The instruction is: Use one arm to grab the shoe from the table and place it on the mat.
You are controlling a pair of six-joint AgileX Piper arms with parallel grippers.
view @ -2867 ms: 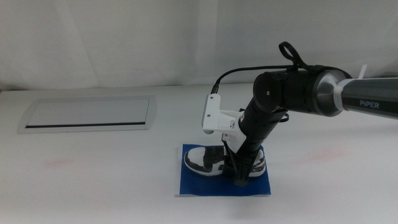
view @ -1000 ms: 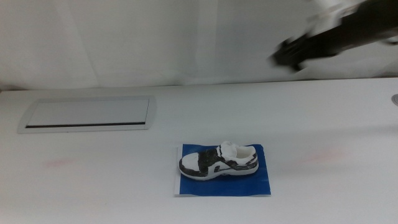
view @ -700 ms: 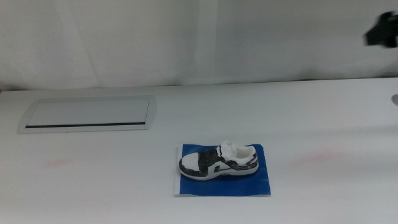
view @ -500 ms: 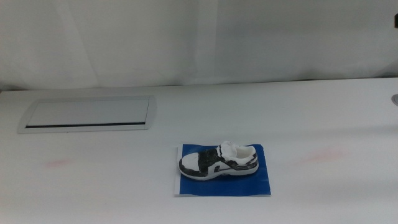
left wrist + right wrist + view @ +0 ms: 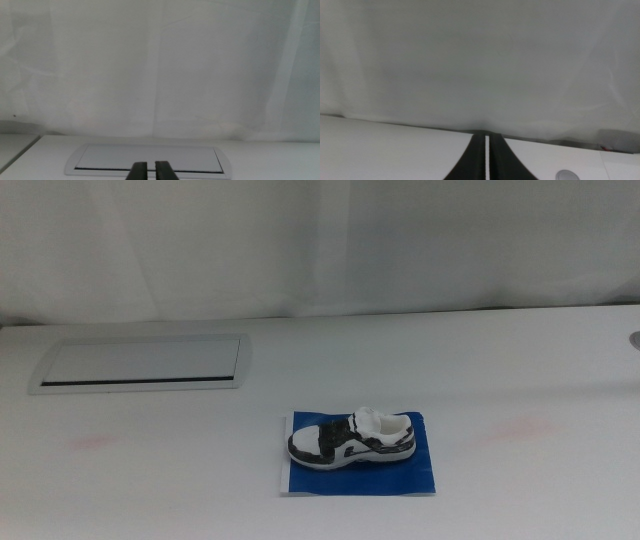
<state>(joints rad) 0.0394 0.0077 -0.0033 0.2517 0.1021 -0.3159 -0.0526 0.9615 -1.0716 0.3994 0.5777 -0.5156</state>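
Observation:
The shoe, a small white and black sneaker, lies on its sole on the dark blue mat near the table's front middle, toe pointing left. Nothing holds it, and neither arm shows in the middle view. In the left wrist view my left gripper points at the back curtain, its jaws close together with nothing between them. In the right wrist view my right gripper also faces the curtain, its jaws shut and empty. Shoe and mat are out of both wrist views.
A grey metal-framed panel is set into the table at the back left; it also shows as the panel ahead of the left gripper. Faint pink smudges mark the tabletop. A small round fitting sits at the table's right edge.
The right arm let go of the shoe, rose away to the upper right and left the middle view. The shoe has stayed still on the mat.

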